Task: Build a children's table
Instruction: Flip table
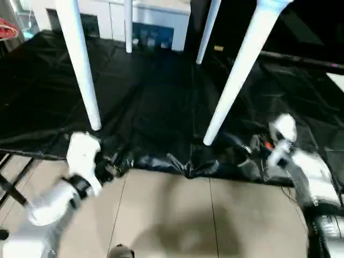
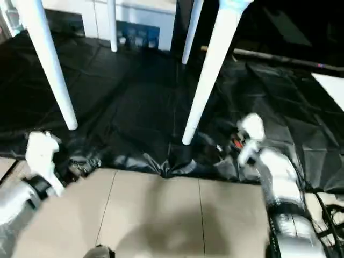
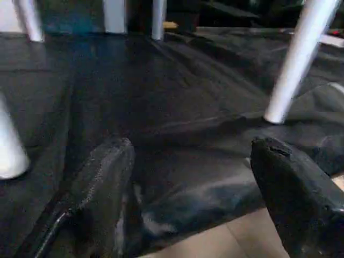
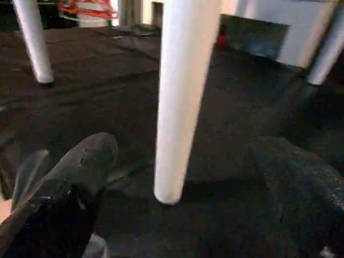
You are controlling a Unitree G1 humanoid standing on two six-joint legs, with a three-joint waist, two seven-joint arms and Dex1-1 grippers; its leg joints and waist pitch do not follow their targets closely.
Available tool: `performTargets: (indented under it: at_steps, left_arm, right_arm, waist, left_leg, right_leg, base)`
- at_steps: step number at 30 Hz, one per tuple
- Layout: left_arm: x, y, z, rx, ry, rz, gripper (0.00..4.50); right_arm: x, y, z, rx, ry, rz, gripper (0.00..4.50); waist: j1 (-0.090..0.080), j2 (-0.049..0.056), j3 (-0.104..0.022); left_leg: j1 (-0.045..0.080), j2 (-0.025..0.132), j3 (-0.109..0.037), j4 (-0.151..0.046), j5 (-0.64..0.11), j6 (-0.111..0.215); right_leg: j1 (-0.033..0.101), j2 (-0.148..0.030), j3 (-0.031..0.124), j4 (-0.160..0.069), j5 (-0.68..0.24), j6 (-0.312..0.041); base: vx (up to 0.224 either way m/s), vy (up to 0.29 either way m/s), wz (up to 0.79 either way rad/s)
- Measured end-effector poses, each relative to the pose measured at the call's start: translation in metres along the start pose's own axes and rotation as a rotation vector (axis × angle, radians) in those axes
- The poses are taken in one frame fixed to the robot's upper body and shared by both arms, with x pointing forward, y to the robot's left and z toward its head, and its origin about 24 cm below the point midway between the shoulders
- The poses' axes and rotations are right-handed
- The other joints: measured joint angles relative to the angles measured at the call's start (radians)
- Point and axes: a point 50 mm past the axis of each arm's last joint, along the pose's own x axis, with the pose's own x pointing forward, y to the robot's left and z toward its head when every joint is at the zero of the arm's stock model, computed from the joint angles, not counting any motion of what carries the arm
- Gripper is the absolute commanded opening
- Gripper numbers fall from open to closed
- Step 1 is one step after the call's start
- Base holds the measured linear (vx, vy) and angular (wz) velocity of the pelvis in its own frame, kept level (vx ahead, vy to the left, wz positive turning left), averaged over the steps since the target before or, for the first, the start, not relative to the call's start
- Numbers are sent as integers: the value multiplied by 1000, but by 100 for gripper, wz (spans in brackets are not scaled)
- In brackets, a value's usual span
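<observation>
The children's table stands upright on a black sheet (image 1: 161, 102), and its four white legs rise out past the picture's upper edge. The near left leg (image 1: 80, 64) and near right leg (image 1: 236, 75) are closest to me; two far legs (image 1: 128, 27) stand behind. My left gripper (image 3: 191, 148) is open and empty at the sheet's near edge, just in front of the near left leg's foot. My right gripper (image 4: 188, 145) is open too, low by the sheet's near right edge. The near right leg (image 4: 183, 102) stands just beyond its fingertips (image 4: 99, 148), untouched.
Beige tile floor (image 1: 172, 215) lies in front of the crumpled sheet edge (image 1: 188, 166). A white cabinet (image 1: 156, 16) stands at the back, with something red (image 1: 8, 27) at the far left. Black stand legs (image 1: 11, 188) cross the floor at the left.
</observation>
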Motion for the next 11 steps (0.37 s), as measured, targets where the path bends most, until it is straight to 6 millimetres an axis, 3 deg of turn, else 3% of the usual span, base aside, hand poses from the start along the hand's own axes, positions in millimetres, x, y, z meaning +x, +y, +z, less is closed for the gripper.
performTargets:
  at_steps: [4,7,10,11]
  left_arm:
    - [-6,-1,-8,-8,12,173,395]
    - [-12,1,-11,26,6,313,395]
    - [-16,3,-9,66,-26,378,395]
    - [-16,4,-8,76,-32,388,395]
  right_arm:
    - [-19,25,0,14,-31,-130,450]
    - [-16,47,-3,79,-83,-281,450]
    - [-16,56,-2,92,-96,-383,450]
    - [-17,58,0,88,-105,-403,450]
  waist:
    - [-11,-4,-3]
    - [-27,-4,-4]
    - [-45,11,-2]
    - [-47,12,-1]
  left_leg:
    - [0,0,-1,-1,0,0]
    - [1,-1,-8,-3,0,0]
    - [3,4,-32,-11,-2,-3]
    - [7,5,-36,-17,-2,-3]
  right_leg:
    - [-2,0,-1,-2,-3,4]
    - [-1,0,-11,-12,-3,5]
    - [21,0,-52,-53,-4,4]
    - [25,0,-57,-60,-7,2]
  base:
    - [0,0,0]
    - [0,0,0]
    - [0,0,0]
    - [0,0,0]
